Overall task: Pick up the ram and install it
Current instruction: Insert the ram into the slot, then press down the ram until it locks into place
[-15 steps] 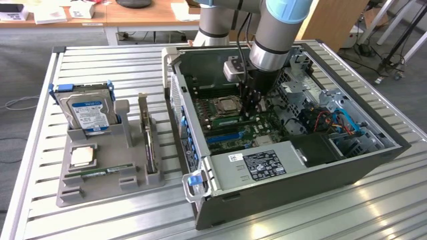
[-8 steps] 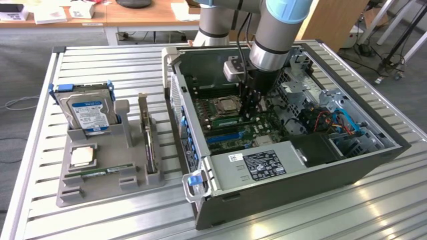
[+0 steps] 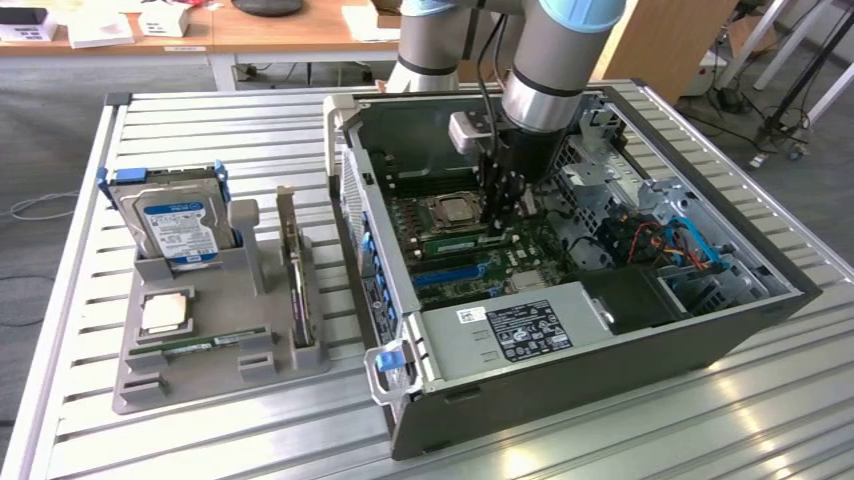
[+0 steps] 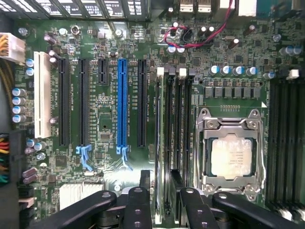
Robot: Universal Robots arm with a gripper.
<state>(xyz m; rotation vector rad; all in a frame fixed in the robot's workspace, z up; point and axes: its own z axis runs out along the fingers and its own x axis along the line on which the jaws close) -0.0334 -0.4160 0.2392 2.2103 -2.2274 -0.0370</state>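
The ram (image 4: pixel 159 143) stands edge-on in a memory slot on the motherboard, right beside the processor socket (image 4: pixel 231 157). In the exterior view the ram (image 3: pixel 457 245) is a thin green strip inside the open computer case (image 3: pixel 747 330), just below the socket. My gripper (image 4: pixel 161 183) hangs straight over that slot. Its black fingers (image 4: pixel 145 180) stand one on each side of the stick, open, with a gap to the board on both sides. From outside, the gripper (image 3: pixel 505 226) reaches down into the middle of the case.
A grey tray (image 3: pixel 147 390) at the exterior view's left holds a hard drive (image 3: pixel 174 225), a silver processor (image 3: pixel 166 312), a flat green stick (image 3: pixel 200 347) and an upright card (image 3: pixel 296 280). Near the slot are a blue expansion slot (image 4: pixel 122 100) and the power supply (image 3: pixel 527 325).
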